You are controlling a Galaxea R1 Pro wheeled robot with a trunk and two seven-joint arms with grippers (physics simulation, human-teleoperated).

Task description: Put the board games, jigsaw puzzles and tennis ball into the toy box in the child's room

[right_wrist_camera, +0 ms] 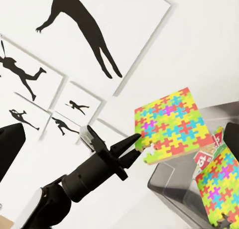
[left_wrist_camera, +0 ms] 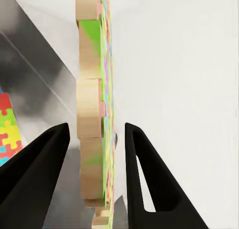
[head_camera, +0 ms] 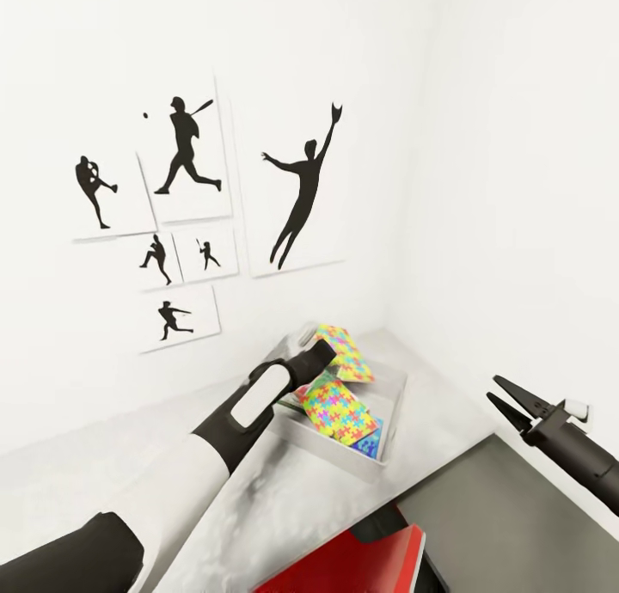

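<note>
Your left gripper [right_wrist_camera: 133,145], jaws spread with the upper jigsaw puzzle [right_wrist_camera: 169,127] edge-on between them, hangs over the toy box [head_camera: 331,443], puzzle's long axis tilted toward the wall.

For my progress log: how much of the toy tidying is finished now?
Done: one jigsaw puzzle and a blue board game lie in the toy box. In hand: the left gripper straddles the second puzzle, jaws apart, over the box. Left: tennis ball and other games, unconfirmed.
</note>
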